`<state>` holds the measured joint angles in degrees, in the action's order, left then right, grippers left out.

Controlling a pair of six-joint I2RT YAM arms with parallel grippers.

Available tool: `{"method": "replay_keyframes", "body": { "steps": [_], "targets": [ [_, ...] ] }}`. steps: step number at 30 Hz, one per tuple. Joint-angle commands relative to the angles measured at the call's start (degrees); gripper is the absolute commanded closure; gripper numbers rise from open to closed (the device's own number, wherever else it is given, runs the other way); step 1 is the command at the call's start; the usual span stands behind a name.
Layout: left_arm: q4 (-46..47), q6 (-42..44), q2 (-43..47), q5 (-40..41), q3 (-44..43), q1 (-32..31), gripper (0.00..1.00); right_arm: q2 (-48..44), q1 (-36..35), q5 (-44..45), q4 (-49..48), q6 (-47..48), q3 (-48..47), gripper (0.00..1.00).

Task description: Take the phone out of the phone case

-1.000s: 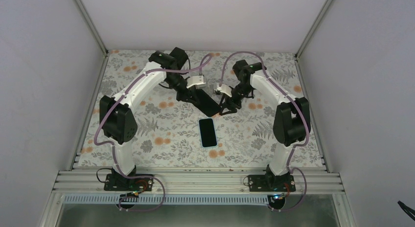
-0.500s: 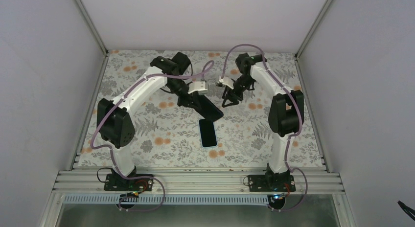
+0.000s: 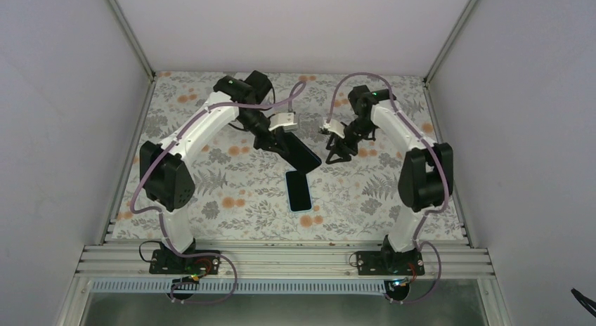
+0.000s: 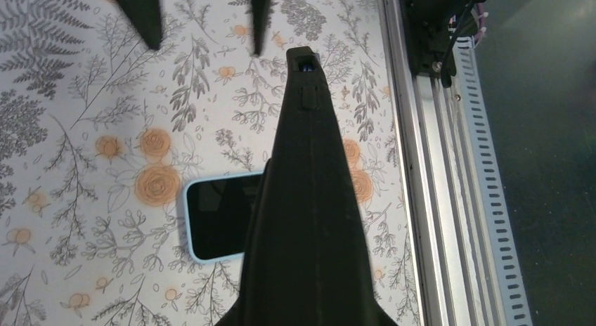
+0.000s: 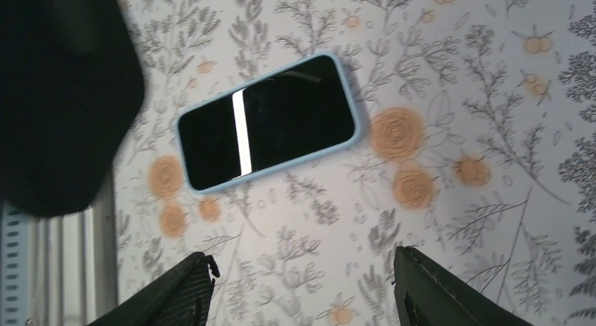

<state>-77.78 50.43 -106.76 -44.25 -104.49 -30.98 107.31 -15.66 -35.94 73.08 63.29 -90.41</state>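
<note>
phone (image 3: pixel 298 190) | flat on floral table (image 3: pixel 232 182) | case (image 3: pixel 301 152) in left claw (image 3: pixel 276 140) | white walls (image 3: pixel 295 24)

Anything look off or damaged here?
Nothing stands out. Phone lies flat, screen up, on the table; left gripper holds the black case tilted in the air; right gripper open, empty.

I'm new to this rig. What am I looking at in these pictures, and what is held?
Two robot arms are bolted side by side at the near edge. The wide picture looks down from above and behind them; the other two come from cameras on the wrists. On the flowered table lies a phone with a pale blue rim, screen up. The left gripper is shut on a flat black phone case, apparently empty, held above the table. The right gripper is open and empty.
</note>
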Motion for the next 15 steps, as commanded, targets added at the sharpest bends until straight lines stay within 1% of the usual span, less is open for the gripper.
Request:
{"method": "replay_keyframes", "body": {
  "steps": [1,5,15],
  "targets": [
    [0.1,0.9,-0.5,-2.4,-1.8,0.7,0.98,-7.4,0.0,-2.5,0.7,1.5,5.0,0.36],
    [0.1,0.9,-1.0,-2.9,-2.1,0.8,0.98,-8.5,-0.8,-4.1,0.7,1.1,6.4,0.36],
    [0.1,-0.2,-2.9,-3.0,-4.6,0.8,0.98,-6.9,-1.9,-7.9,0.6,0.9,5.1,0.37]
  ]
}}
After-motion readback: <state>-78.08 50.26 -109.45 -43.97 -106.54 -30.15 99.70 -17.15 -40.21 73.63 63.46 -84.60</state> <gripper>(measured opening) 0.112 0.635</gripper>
